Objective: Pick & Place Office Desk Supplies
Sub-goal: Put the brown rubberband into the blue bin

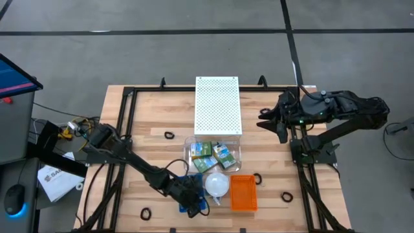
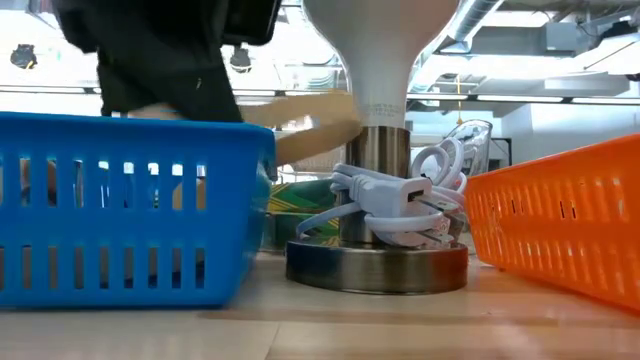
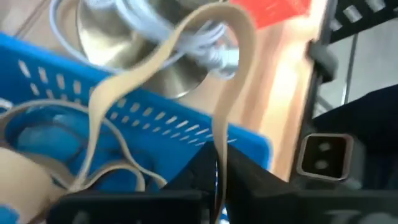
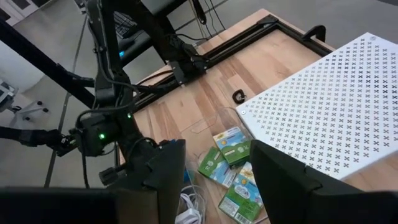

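My left gripper [image 1: 193, 206] is over the blue basket [image 1: 197, 202] near the table's front edge, shut on a tan rubber band [image 3: 231, 37]. The band also shows as a tan strip [image 2: 310, 120] above the basket wall [image 2: 130, 210]. More tan bands [image 3: 118, 168] lie inside the basket. Green-and-yellow boxes [image 1: 210, 155] lie in a clear tray mid-table. Black rings [image 1: 169, 134] [image 1: 257, 177] [image 1: 285, 195] [image 1: 146, 212] lie flat on the wood. My right gripper [image 4: 217, 180] hangs open, high over the table's far right, with nothing between its fingers. My left gripper pinches one strand of the tan rubber band [image 3: 216, 140] between its two fingers. The fingers slant downward from the table's left. The band arches out beyond the fingertips in a long slack loop, and its other strand [image 3: 93, 124] runs down into the blue basket.
A lamp with a round steel base [image 2: 376, 265], a white shade [image 1: 217, 184] and a coiled white cable [image 2: 400, 200] stands right beside the blue basket. An orange basket [image 1: 243, 193] sits right of the lamp. A white perforated board [image 1: 217, 103] lies at the far middle.
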Robot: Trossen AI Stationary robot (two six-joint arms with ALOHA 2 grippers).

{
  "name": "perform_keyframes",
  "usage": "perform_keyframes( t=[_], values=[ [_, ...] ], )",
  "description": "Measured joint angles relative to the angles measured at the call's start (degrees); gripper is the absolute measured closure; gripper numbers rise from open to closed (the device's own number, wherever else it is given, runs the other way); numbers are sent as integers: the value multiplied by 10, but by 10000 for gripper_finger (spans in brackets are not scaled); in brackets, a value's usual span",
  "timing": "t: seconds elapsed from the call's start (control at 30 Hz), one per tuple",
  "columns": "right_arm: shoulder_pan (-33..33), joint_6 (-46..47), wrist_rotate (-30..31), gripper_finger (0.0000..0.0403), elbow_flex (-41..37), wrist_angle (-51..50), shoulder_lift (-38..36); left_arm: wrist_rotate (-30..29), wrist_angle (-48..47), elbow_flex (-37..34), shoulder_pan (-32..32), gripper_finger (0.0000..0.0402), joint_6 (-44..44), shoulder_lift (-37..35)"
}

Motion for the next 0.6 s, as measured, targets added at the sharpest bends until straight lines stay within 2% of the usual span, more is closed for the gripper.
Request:
perform_keyframes(
  t=[0.23,0.4,0.6],
  values=[
    [0,-3,0,226,0,0,0,2,-29,0,-1,400,-1,-43],
    [2,-6,0,226,0,-4,0,-1,-86,0,-9,401,-29,-74],
    [14,-11,15,226,0,-11,0,0,-114,0,-14,401,-64,-73]
  ],
)
